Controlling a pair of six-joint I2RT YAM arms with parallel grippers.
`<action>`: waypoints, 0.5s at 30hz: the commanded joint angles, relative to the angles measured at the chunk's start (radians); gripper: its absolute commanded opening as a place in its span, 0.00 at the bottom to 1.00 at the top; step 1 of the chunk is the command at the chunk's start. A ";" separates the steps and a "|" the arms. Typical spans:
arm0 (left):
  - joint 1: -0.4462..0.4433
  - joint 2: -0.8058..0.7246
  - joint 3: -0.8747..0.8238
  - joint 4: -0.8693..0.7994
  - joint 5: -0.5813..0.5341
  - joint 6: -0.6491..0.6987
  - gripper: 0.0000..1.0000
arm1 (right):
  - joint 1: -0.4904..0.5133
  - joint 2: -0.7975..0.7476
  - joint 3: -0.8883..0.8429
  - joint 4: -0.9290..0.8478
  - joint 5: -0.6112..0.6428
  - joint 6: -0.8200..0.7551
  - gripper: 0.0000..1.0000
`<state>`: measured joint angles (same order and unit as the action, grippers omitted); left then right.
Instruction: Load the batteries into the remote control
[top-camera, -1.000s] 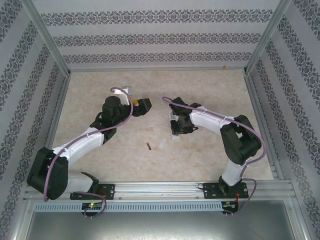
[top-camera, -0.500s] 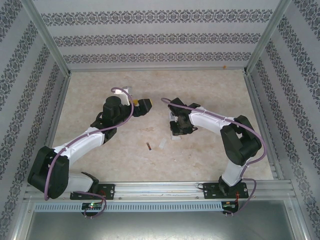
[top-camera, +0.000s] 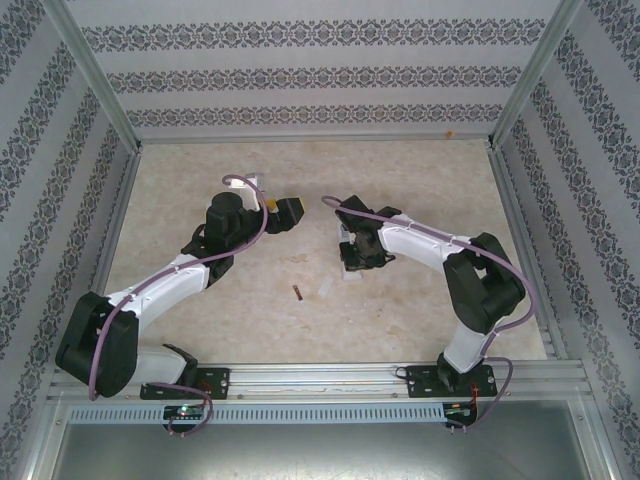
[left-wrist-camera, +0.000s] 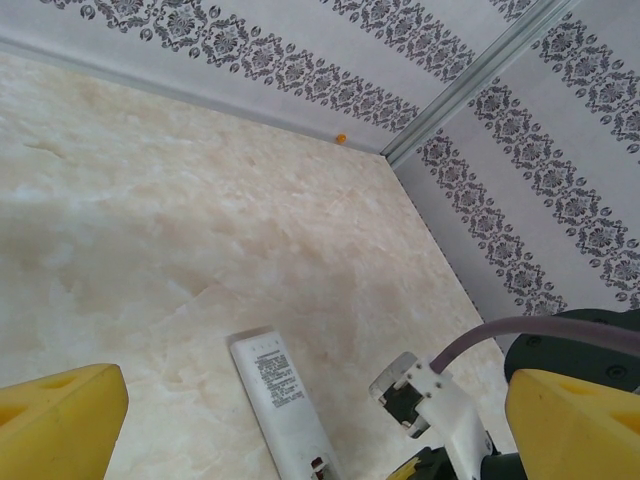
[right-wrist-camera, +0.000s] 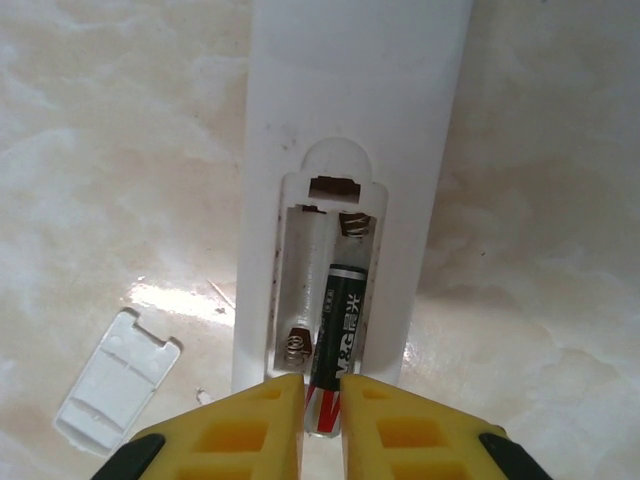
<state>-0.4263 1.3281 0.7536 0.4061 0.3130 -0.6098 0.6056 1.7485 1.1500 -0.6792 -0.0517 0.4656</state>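
The white remote control (right-wrist-camera: 350, 110) lies back up with its battery compartment open. My right gripper (right-wrist-camera: 322, 405) is shut on the red end of a black battery (right-wrist-camera: 340, 320), whose far end rests in the compartment's right slot, just short of the spring. The left slot holds only its spring. From above, the right gripper (top-camera: 352, 256) hangs over the remote at mid-table. Another battery (top-camera: 297, 293) lies loose on the table nearer the arm bases. My left gripper (top-camera: 286, 210) hovers open and holds nothing, its yellow fingers (left-wrist-camera: 60, 420) wide apart, with the remote (left-wrist-camera: 280, 390) ahead of it.
The detached battery cover (right-wrist-camera: 115, 385) lies on the marble tabletop (top-camera: 420, 180) just left of the remote. Patterned walls enclose the table on three sides, with metal posts (top-camera: 525, 75) at the corners. The right arm's wrist mount (left-wrist-camera: 425, 395) is close beside the remote.
The right gripper has narrowed onto the battery and its wrist has shifted very slightly. The left arm and the loose battery have not moved.
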 joint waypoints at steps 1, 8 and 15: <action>-0.004 0.007 0.010 0.014 0.012 0.001 0.97 | 0.010 0.031 0.013 -0.028 0.044 -0.010 0.18; -0.004 0.018 0.019 0.014 0.017 0.003 0.97 | 0.014 0.054 0.012 -0.019 0.069 -0.002 0.15; -0.003 0.014 0.012 0.018 0.016 0.005 0.98 | 0.023 0.103 0.001 -0.004 0.135 -0.005 0.12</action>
<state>-0.4263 1.3373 0.7536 0.4061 0.3134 -0.6098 0.6201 1.8057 1.1633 -0.6643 0.0193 0.4656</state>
